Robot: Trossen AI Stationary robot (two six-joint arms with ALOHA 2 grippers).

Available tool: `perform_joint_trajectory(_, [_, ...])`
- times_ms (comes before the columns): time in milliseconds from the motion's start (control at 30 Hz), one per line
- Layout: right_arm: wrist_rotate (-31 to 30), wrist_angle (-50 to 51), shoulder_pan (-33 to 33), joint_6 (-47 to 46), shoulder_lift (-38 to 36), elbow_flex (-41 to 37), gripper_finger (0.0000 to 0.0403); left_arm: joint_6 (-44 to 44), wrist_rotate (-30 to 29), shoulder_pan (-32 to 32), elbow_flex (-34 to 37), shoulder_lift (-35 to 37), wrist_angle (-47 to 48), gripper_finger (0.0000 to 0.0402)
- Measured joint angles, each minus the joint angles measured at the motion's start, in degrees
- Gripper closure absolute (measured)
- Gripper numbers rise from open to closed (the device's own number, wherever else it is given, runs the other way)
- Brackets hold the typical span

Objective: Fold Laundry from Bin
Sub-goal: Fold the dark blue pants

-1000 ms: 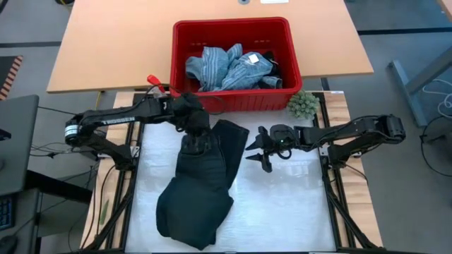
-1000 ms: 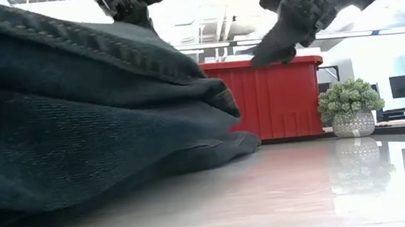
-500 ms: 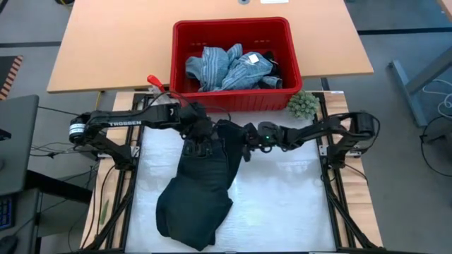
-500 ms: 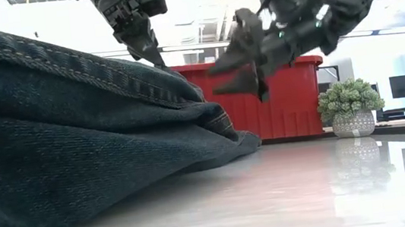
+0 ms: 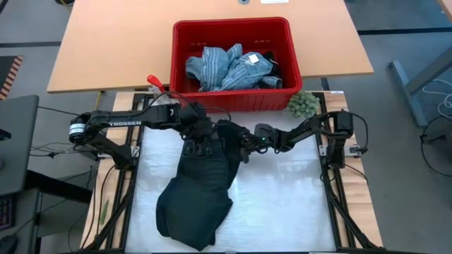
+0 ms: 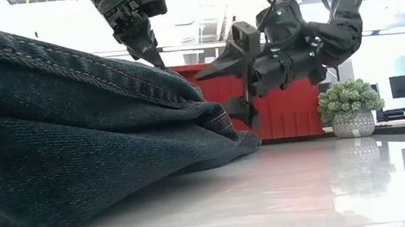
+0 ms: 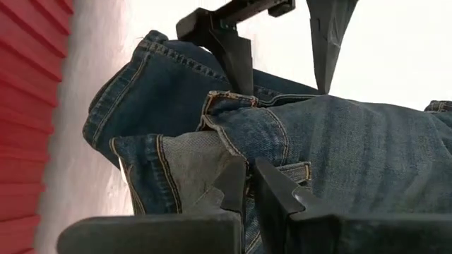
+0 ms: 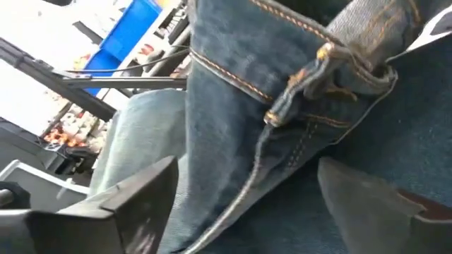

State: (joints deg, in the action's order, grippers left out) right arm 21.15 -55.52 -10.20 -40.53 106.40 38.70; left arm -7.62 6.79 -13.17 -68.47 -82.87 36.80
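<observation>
Here, the dark denim jeans (image 5: pixel 201 180) lie crumpled on the white work surface (image 5: pixel 282 204), just in front of the red bin (image 5: pixel 233 32); the waistband end points toward the bin, and orange stitching and a belt loop are visible. The bin holds light blue denim and striped laundry (image 5: pixel 229 67). The left gripper (image 5: pixel 196 130) is clenched on the jeans' waistband, its arm reaching in from the side. The right gripper (image 5: pixel 244 144), beside the jeans' waist edge nearest the bin, has its fingers (image 6: pixel 237 44) spread wide around the fabric, grasping nothing.
</observation>
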Motion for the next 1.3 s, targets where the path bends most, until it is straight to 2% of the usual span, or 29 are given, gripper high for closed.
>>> perform_joint_trajectory(67, [-0.5, -0.4, 0.3, 0.0, 0.8, 0.6, 0.0022, 0.0, 0.0, 0.0, 0.0, 0.0, -0.1, 0.0401])
perform_joint_trajectory(233, [-7.3, -0.3, 1.4, 0.0, 3.5, 3.5, 0.0020, 0.0, -0.1, 0.0, 0.0, 0.0, -0.2, 0.0401])
perform_joint_trajectory(467, [-7.9, 0.0, 2.8, 0.0, 6.5, 9.0, 0.0040, 1.5, -0.5, -0.1, 0.0, 0.0, -0.2, 0.0401])
perform_joint_trajectory(567, [-9.5, 2.2, 3.2, 1.7, 6.4, 10.4, 0.0077, 1.5, -2.0, 0.0, 0.0, 0.0, -0.5, 0.0389])
perform_joint_trajectory(667, [-9.9, 3.9, 3.4, 3.3, 6.1, 11.0, 0.0140, 1.6, -3.9, 0.0, 0.0, 0.0, -0.7, 0.0363])
perform_joint_trajectory(900, [-7.2, 5.4, 1.7, 4.5, 6.1, 11.0, 0.0360, 0.9, -7.4, -0.1, 0.0, 0.4, 0.6, 0.0284])
perform_joint_trajectory(1100, [-0.7, 6.1, 0.0, 3.7, 5.3, 10.7, 0.0361, 1.2, -9.2, 0.0, -2.6, 3.0, 5.5, 0.0235])
perform_joint_trajectory(1300, [2.5, 14.2, -1.4, 8.6, -1.3, 10.5, 0.0361, 3.7, -8.8, 0.0, -4.7, 7.5, 7.8, 0.0221])
